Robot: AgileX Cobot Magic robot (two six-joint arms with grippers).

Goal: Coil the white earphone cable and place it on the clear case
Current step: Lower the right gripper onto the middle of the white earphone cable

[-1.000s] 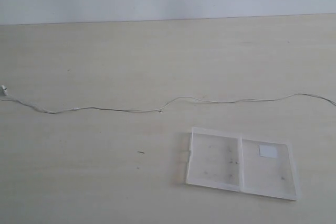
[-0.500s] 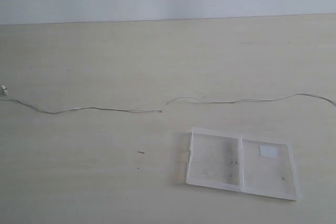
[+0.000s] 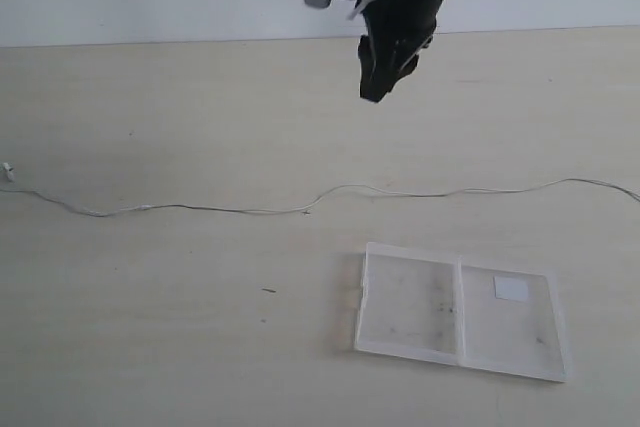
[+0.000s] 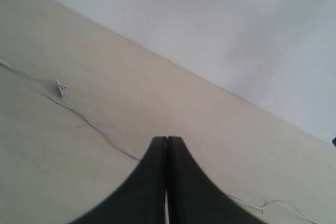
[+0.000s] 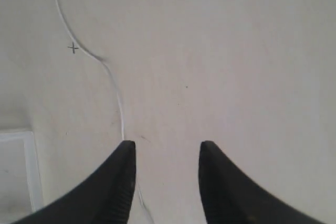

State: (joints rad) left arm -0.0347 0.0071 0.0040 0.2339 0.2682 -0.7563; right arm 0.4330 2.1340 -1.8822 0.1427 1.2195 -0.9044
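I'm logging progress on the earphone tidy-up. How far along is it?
Done: nothing; the white earphone cable lies strung out uncoiled across the table, apart from the empty clear case. In hand: the right gripper hovers above the cable, fingers open, holding nothing; the left gripper is shut and empty. Left: grasping, coiling and placing on the case.

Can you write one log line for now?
left gripper: shut | right gripper: open | white earphone cable: stretched out, uncoiled | clear case: open flat, empty
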